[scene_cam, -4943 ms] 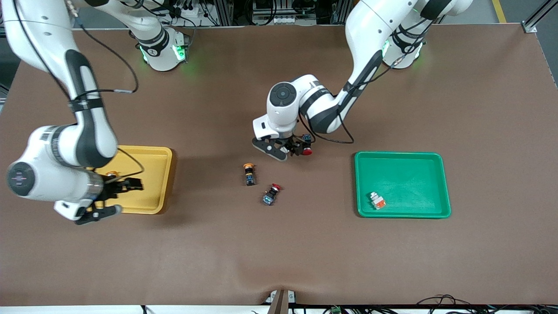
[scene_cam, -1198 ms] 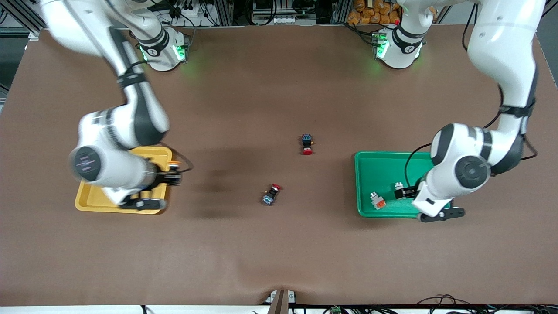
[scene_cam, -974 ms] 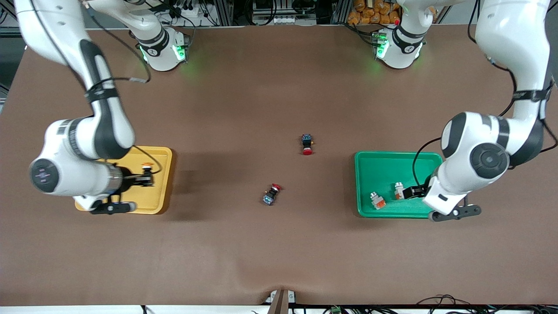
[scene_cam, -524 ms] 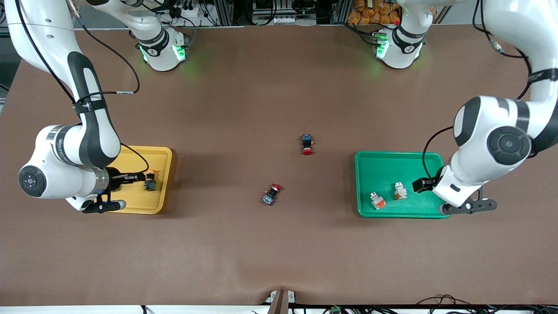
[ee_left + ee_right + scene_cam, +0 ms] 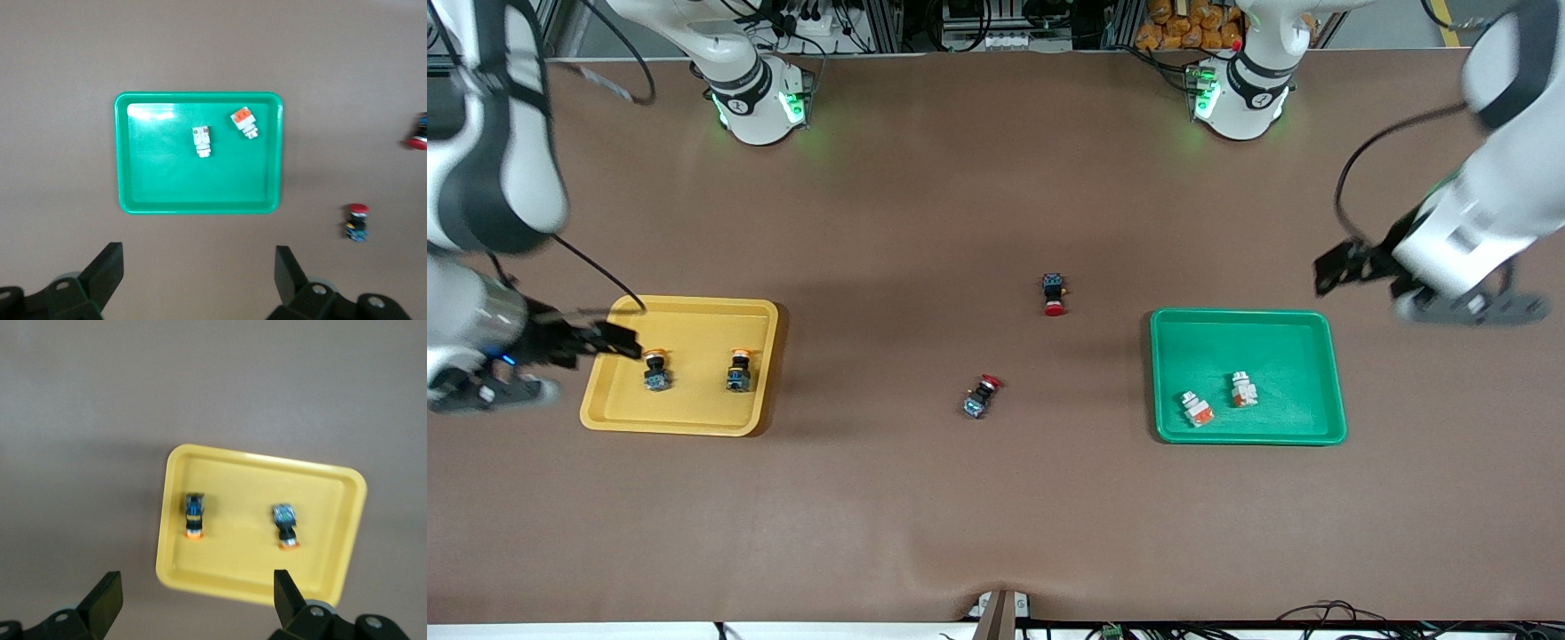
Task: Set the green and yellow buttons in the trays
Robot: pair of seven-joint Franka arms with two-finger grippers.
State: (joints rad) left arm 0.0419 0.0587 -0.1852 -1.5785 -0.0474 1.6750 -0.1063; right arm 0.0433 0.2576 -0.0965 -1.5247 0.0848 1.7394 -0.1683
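The yellow tray [image 5: 685, 427] sits at the middle left of the front view, toward the right arm's end of the table, and holds two yellow-capped buttons side by side: one [image 5: 656, 371] nearer the tray's outer end, the other [image 5: 738, 371] nearer its inner end, both lying with caps pointing toward the robots' bases. The right gripper [image 5: 560, 360] hangs at the left edge of the frame, just outside the tray's outer rim, fingers spread apart and holding nothing; its wrist view shows the same tray [image 5: 200, 583] with both buttons [image 5: 194, 517] [image 5: 285, 527] lying apart in it. The green tray [image 5: 1249, 436] lies at the middle right of the front view and contains two whitish buttons close together, one with an orange end [image 5: 1196, 409] and one beside it [image 5: 1242, 389]. The left gripper [image 5: 1405, 289] hovers over the bare table just above the tray's upper right corner in the frame, fingers released and empty. Two red-capped buttons lie on the brown table [image 5: 960, 533] in mid-frame between the trays, one [image 5: 1054, 294] higher, one [image 5: 980, 396] lower.
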